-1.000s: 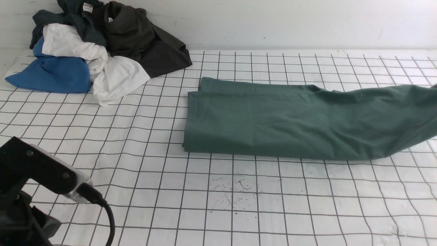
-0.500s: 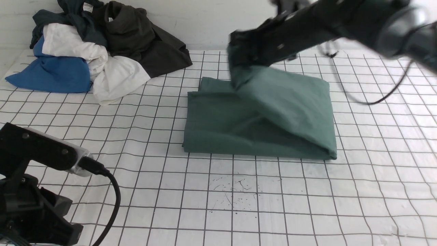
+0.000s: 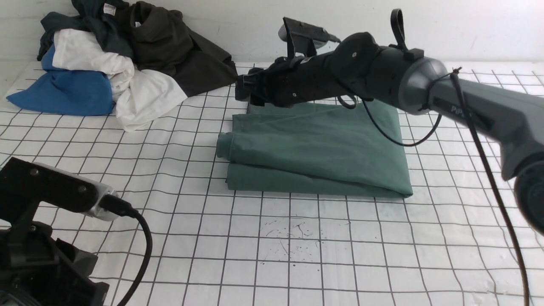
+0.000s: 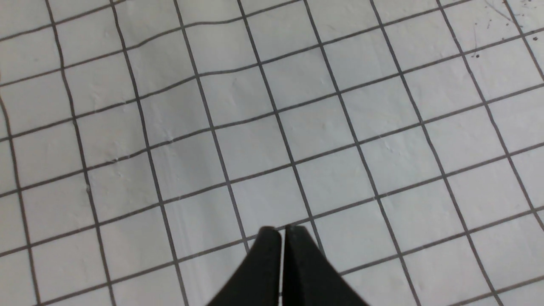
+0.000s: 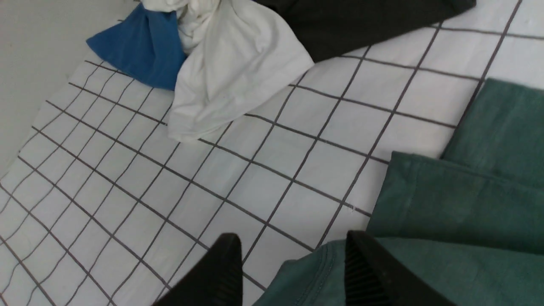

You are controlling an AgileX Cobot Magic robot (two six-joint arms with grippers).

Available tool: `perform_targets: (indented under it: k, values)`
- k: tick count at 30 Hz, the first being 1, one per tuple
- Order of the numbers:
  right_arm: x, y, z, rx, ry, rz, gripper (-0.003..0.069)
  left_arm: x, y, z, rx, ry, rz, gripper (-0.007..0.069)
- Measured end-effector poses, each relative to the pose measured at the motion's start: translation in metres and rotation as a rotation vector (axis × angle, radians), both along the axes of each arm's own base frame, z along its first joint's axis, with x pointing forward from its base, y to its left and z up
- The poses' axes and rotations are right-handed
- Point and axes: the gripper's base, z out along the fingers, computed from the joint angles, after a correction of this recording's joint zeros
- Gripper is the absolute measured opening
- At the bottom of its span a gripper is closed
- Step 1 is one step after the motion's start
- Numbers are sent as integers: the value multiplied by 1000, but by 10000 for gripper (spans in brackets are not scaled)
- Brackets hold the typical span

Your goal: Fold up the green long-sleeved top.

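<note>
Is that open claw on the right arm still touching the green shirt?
No. In the right wrist view the right gripper stands open, the green shirt behind one finger; there is a gap between them.

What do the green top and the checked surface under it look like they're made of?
The green long-sleeved top looks like a soft matte knit, probably cotton: it drapes, creases and shows a stitched hem. The gridded table cover seems a thin white sheet, perhaps plastic or paper, since its lines ripple and it wrinkles slightly.

A white tabletop sheet with a dark grid (image 3: 297, 255) meets a plain, perhaps painted, off-white wall (image 3: 467, 29) along its far edge.
</note>
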Motion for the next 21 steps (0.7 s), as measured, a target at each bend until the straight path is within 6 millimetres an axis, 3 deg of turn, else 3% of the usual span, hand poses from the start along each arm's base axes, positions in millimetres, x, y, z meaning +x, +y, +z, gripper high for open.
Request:
perform_targets:
  k: [5,9,12,14,17,21]
  values:
    - [-4,0,-3,-60,12,56,213,-5,0,11,-34,-77,1,-8]
    - [-10,19,-53,-126,112,129,33,-23,5,37,-77,-307,-22,-8]
    - [-16,30,-78,-174,146,179,-1,-39,9,45,-65,-428,-56,-8]
    - [-20,33,-76,-215,134,225,-10,-54,13,47,-42,-499,-87,-8]
    - [-21,29,-39,-285,51,286,-11,-78,20,45,-24,-624,-112,-8]
    - [-31,12,61,-396,-141,295,-11,-101,27,36,-48,-785,-96,-7]
